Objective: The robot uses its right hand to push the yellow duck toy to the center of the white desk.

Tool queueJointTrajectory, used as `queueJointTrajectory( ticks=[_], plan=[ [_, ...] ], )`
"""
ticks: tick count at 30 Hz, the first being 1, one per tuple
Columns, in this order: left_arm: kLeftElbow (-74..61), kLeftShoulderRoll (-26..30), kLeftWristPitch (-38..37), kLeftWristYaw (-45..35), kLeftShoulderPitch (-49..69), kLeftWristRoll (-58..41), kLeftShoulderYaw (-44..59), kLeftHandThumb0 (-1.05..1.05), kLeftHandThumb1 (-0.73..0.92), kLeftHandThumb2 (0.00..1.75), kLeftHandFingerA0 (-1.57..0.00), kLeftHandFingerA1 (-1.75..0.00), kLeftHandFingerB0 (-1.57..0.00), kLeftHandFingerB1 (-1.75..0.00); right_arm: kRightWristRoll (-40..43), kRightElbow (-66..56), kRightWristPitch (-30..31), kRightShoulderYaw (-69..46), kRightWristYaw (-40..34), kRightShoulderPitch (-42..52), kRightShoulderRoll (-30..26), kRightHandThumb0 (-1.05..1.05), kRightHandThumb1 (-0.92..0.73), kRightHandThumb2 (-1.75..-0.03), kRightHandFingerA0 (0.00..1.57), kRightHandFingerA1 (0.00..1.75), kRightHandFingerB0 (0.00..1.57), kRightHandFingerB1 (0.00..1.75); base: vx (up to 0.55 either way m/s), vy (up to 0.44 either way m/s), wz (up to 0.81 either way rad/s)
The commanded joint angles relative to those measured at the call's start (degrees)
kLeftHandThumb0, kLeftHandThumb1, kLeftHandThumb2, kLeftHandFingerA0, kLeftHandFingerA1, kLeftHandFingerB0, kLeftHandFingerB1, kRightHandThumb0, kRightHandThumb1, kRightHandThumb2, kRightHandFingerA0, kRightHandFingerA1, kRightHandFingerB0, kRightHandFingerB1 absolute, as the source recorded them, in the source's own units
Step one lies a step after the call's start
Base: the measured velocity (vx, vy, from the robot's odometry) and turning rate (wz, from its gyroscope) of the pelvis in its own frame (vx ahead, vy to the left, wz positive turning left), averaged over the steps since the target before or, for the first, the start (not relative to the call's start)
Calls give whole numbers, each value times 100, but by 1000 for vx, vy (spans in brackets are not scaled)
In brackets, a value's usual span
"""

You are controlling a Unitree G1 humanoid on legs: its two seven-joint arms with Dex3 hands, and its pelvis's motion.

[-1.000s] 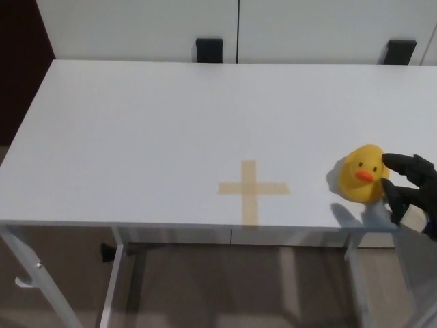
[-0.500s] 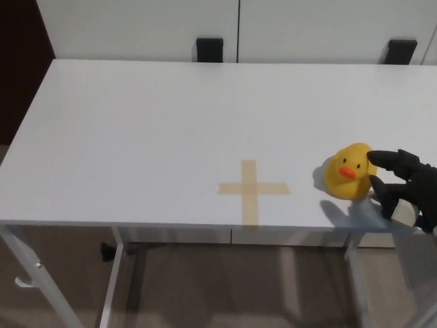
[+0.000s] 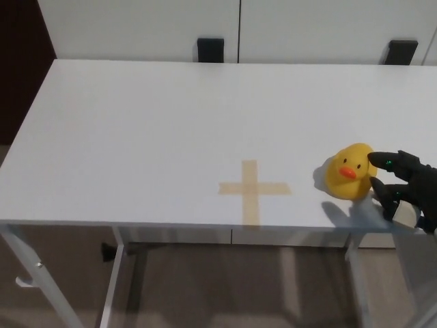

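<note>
A yellow duck toy (image 3: 349, 172) with an orange beak stands on the white desk (image 3: 171, 123) near its front right edge. My right hand (image 3: 406, 188) comes in from the right, black fingers apart, fingertips against the duck's right side. It holds nothing. A tan tape cross (image 3: 253, 189) lies on the desk to the left of the duck, about a hand's width away. My left hand does not show.
The desk's front edge runs just below the duck and the cross. Two black brackets (image 3: 210, 49) (image 3: 401, 51) sit at the desk's back edge against a white wall. Floor and the desk's white legs (image 3: 113, 287) show below.
Over the last second my right hand pushed the duck a little to the left, toward the cross. In the last half second nothing has visibly moved.
</note>
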Motion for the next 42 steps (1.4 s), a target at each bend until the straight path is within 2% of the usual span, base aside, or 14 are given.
queueJointTrajectory(
  ticks=[1, 14, 15, 17, 18, 19, 20, 23, 32, 37, 38, 40, 41, 42],
  plan=[
    [-5, 12, -82, 18, -20, -43, 7, -15, 63, 81, -89, -92, -89, -96, -168, -23, 77, 150, 140, -71, -37, -73, -89, -67, 41, 53, 34, 39, 0, 0, 0],
    [0, 24, -105, -11, -6, 15, -84, -17, 62, 83, -89, -91, -91, -97, -313, -184, 269, 550, 449, -200, 65, -73, -87, -66, 35, 56, 32, 40, 0, 0, 0],
    [-1, 26, -101, -9, -10, 20, -98, -23, 63, 73, -88, -90, -91, -97, -344, -166, 290, 596, 471, -229, 63, -73, -87, -66, 35, 56, 32, 40, 0, 0, 0],
    [-4, 30, -98, -10, -15, 25, -117, -23, 63, 73, -88, -90, -91, -97, -381, -145, 314, 650, 493, -260, 58, -73, -87, -66, 35, 56, 32, 40, 0, 0, 0],
    [-14, 27, -103, -5, -12, 20, -119, -19, 64, 79, -88, -93, -86, -95, -399, -137, 328, 681, 502, -260, 64, -78, -72, -79, 35, 58, 29, 44, 0, 0, 0],
    [-22, 25, -109, -3, -8, 13, -118, -19, 64, 79, -88, -93, -86, -95, -409, -134, 341, 700, 509, -260, 70, -78, -72, -79, 35, 58, 29, 44, 0, 0, 0],
    [-36, 20, -118, -3, -2, -2, -114, -18, 63, 82, -90, -94, -90, -97, -436, -152, 367, 760, 567, -249, 73, -73, -86, -66, 32, 57, 31, 41, 0, 0, 0],
    [-43, 30, -119, -27, 6, -7, -120, -19, 65, 79, -85, -91, -86, -95, -483, -179, 389, 862, 654, -225, 80, -75, -85, -65, 34, 58, 33, 41, 0, 0, 0],
    [-12, 31, -112, -4, 39, 11, -165, -20, 65, 77, -86, -90, -87, -95, -709, -392, 435, 1287, 795, -120, 134, -75, -85, -65, 37, 59, 34, 42, 0, 0, 0],
    [-16, 23, -108, 39, 45, 71, -236, -15, 62, 87, -89, -94, -88, -96, -740, -467, 423, 1412, 848, -164, 221, -78, -86, -65, 38, 61, 35, 43, 0, 0, 0],
    [-19, 21, -92, 37, 40, 50, -224, -18, 63, 79, -89, -95, -88, -96, -792, -503, 427, 1480, 843, -209, 268, -80, -87, -66, 39, 63, 36, 45, 0, 0, 0],
    [-18, 17, -79, 24, 35, 15, -206, -18, 63, 79, -89, -95, -88, -96, -860, -545, 442, 1564, 825, -263, 324, -80, -87, -66, 39, 63, 36, 45, 0, 0, 0],
    [-2, 17, -66, 35, 24, 21, -210, -22, 66, 70, -90, -94, -88, -95, -853, -557, 475, 1578, 847, -290, 357, -80, -86, -66, 39, 62, 36, 44, 0, 0, 0],
    [10, 17, -57, 43, 16, 25, -214, -22, 66, 70, -90, -94, -88, -95, -847, -569, 503, 1590, 862, -309, 381, -80, -86, -66, 39, 62, 36, 44, 0, 0, 0]
  ],
)
